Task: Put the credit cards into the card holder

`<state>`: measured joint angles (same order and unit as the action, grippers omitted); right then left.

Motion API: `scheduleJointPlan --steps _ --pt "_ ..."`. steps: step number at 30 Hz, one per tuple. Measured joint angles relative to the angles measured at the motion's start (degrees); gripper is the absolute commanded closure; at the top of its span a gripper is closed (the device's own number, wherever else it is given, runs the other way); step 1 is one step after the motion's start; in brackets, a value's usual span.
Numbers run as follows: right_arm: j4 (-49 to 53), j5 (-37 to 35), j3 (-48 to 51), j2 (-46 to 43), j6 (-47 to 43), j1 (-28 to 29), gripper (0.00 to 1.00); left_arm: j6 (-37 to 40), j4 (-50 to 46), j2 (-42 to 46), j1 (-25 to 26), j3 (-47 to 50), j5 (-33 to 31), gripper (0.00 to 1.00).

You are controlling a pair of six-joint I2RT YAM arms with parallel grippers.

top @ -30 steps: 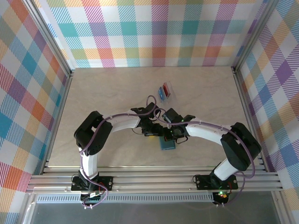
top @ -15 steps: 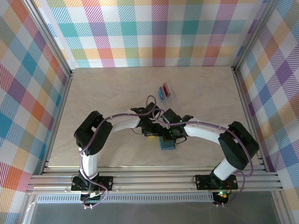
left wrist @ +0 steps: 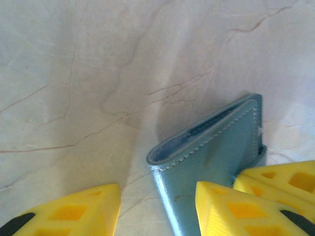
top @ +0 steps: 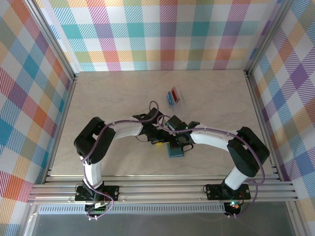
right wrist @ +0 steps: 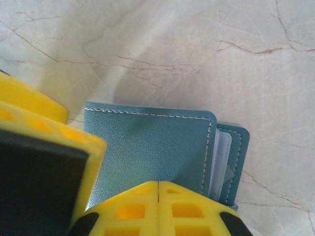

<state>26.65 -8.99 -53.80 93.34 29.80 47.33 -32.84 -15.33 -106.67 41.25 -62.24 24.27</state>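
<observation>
Card holder (top: 175, 151), teal, lies on the table (top: 113, 108) toward its near edge, between the two wrists and partly opened. In the right wrist view one cover stands raised, with clear inner sleeves showing behind it. Right gripper (right wrist: 157, 192): fingers pressed together at the cover's near edge and judged to pinch it, though the material between the pads is hidden. Left gripper (left wrist: 157, 195): fingers apart, straddling the raised cover, which touches one finger only. Credit cards (top: 172, 96), red and blue, sit in a clear case (top: 180, 92) well apart, toward the back of the table.

Hazards, as judged:
- (a) The soft cover slips out of a shallow edge pinch and the card holder folds shut.
- (b) A pull on the cover drags the whole card holder across the smooth table, since nothing visibly pins its lower half.
- (c) The two grippers, just beside each other, collide if either turns.
- (d) Whichever gripper leaves to fetch a card removes a support, so the pocket may close before a card arrives.
</observation>
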Motion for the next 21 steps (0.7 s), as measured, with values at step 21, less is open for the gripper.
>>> scheduleJointPlan --steps 21 --pt "-0.02 -0.02 -0.20 0.26 1.40 0.07 1.00 -12.90 18.93 4.24 3.04 13.70 0.26 0.87"
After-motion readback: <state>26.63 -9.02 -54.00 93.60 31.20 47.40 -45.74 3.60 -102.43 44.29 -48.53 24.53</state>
